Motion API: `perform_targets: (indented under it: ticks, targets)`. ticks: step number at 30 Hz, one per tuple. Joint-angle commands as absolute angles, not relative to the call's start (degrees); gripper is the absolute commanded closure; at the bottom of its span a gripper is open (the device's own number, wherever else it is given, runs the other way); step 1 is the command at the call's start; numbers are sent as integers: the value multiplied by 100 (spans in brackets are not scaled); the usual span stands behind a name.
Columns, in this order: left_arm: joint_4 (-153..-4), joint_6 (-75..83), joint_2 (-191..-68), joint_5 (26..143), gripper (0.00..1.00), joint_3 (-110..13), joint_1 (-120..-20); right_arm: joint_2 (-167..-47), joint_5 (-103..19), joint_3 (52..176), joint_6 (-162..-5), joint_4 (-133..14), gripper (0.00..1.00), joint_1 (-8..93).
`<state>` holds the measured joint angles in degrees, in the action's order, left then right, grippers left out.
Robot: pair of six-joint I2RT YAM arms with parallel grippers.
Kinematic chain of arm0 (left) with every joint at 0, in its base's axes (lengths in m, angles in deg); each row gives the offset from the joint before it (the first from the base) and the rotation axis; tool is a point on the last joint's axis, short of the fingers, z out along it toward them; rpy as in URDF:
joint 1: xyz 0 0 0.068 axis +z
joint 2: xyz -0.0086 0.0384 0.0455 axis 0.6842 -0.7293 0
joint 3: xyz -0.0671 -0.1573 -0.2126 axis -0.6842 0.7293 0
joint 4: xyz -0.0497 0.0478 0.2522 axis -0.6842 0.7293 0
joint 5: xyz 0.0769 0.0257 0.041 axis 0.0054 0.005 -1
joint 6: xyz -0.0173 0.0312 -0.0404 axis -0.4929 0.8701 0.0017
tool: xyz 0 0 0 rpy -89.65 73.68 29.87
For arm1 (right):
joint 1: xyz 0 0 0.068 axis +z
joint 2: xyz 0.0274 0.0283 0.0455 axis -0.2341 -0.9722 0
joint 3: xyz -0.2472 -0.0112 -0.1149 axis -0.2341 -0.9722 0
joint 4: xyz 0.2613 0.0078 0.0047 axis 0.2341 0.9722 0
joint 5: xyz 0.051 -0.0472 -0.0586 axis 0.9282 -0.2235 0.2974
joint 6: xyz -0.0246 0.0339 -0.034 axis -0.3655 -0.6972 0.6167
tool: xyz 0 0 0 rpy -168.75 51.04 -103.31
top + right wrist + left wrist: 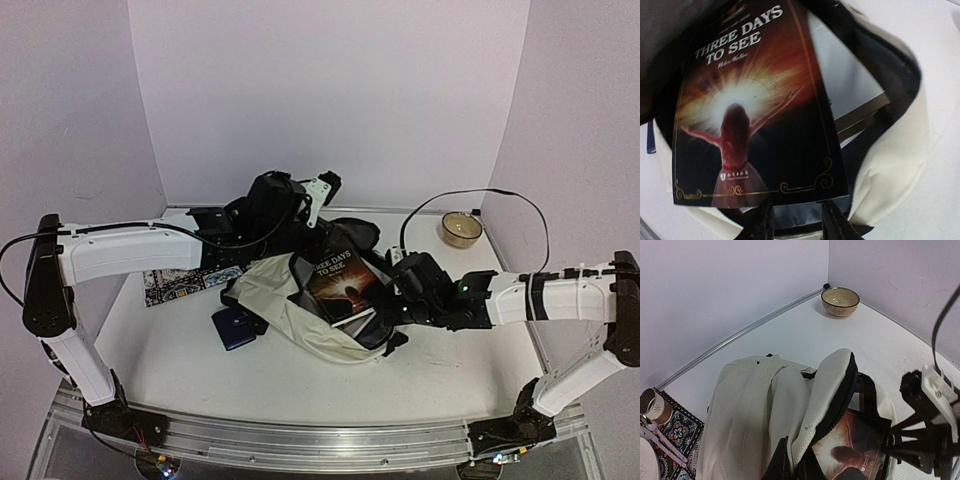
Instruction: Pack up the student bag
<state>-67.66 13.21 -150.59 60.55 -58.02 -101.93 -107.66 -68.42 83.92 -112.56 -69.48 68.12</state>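
Backdrop: pale lilac walls point(330, 90) stand round a white table point(180, 360).
Bag's place: the student bag point(290, 318) lies slumped at the table's centre in the top view, cream side up, its mouth gaping toward 3 o'clock.
In the mouth: a book point(345, 283) titled "Three Days to See" lies tilted, partly inside the opening, cover up, on top of a paler flat thing point(855, 100).
Right claw: the right claw point(797, 221) sits at 3 o'clock of the bag's mouth and points toward 9 o'clock.
Right claw's state: its fingers stand partly apart, side by side along the book's near edge, at 6 o'clock in its wrist view.
Left claw: the left claw point(794, 467) hangs at 12 o'clock of the bag, closed tight. It is apparently closed on the zipped rim, though its wrist view shows only dark finger shapes at the bottom edge.
Bag to claws: the mouth lies directly ahead of the right claw. The rim rises in an arch from the left claw.
Bowl: a tan bowl point(461, 229) stands at 2 o'clock of the bag, in the far corner, well apart.
Pouch: a navy pouch point(233, 327) lies just beside the bag at 8 o'clock.
Mat: a patterned mat point(185, 283) lies at 9 o'clock, with a cup point(652, 406) at its edge.
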Motion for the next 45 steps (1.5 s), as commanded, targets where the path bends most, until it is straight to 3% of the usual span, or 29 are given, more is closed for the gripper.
perform_targets:
  ticks: [1, 7, 11, 18, 23, 40, 45]
  targets:
    - [-7215, 1520, -14687, 6492, 100, -6084, -10193, -10794, -7298, 8630, -11168, -7285, 67, 6240]
    - [-7444, 1526, -14350, 6659, 100, -5822, -10193, -10816, -7045, 8756, -10956, -7330, 65, 6035]
    - [-7536, 1467, -14319, 6249, 100, -5797, -10194, -10371, -6639, 8493, -11287, -7292, 56, 6030]
    - [-7538, 1294, -14586, 5899, 100, -5832, -10196, -9525, -6076, 7600, -12687, -7974, 30, 6034]
    - [-7542, 1226, -14694, 5908, 100, -5922, -10192, -9652, -5698, 7084, -13534, -9057, 24, 6031]
    - [-7590, 1007, -14554, 6069, 100, -5834, -10193, -11229, -5323, 7090, -14539, -10920, 33, 5916]
    - [-7591, 984, -14536, 6048, 100, -5813, -10193, -11448, -5167, 6943, -14747, -11495, 43, 5776]
